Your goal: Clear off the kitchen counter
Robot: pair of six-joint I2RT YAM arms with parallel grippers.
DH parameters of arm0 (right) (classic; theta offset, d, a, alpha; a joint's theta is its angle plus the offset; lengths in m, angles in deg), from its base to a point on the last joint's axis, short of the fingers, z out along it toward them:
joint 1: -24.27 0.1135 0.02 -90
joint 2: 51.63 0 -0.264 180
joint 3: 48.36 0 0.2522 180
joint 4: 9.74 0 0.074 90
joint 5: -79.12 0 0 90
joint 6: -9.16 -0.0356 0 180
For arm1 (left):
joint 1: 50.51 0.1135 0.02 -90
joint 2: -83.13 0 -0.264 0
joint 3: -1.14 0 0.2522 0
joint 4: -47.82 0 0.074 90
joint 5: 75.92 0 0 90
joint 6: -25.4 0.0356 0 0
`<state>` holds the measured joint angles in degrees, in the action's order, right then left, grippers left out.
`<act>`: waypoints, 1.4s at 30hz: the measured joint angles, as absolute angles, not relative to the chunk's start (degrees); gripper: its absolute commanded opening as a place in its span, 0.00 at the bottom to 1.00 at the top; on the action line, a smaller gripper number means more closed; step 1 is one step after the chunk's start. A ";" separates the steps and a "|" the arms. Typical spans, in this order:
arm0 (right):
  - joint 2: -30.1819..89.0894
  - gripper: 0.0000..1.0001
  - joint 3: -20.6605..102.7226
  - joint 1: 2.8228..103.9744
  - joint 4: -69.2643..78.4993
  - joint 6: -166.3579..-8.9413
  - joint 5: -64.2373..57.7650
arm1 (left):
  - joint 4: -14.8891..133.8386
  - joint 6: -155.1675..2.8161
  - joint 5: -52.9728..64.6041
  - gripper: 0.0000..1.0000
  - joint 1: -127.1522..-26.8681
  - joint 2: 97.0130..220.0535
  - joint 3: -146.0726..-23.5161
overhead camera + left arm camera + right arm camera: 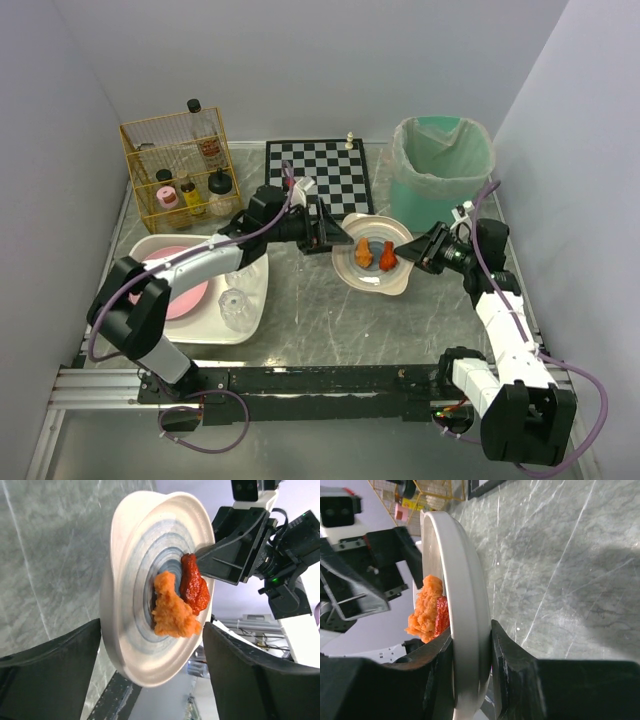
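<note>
A white plate (376, 275) with blue rings carries an orange food lump (363, 255) and a red piece (386, 254) over the grey marble kitchen counter (330, 325). My right gripper (410, 250) is shut on the plate's right rim. In the right wrist view the rim (465, 605) is pinched between its fingers (472, 650), one on each face. My left gripper (335, 238) stands open at the plate's left side. In the left wrist view the plate (145, 645) sits between its wide-apart fingers (155, 680) without touching them, and the food (172, 612) lies just beyond.
A white tub (255, 300) at the left holds a pink plate (180, 290) and a clear glass (233, 308). A yellow wire basket (150, 135) of bottles stands at the back left. Behind the plate lie a chessboard (320, 172) and a green-lined bin (443, 165).
</note>
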<state>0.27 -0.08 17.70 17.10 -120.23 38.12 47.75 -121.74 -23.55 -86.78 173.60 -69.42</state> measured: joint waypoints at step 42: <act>20.51 0.00 43.66 4.20 32.34 -140.58 16.28 | 59.36 -116.74 -16.71 0.92 -78.83 164.25 -72.11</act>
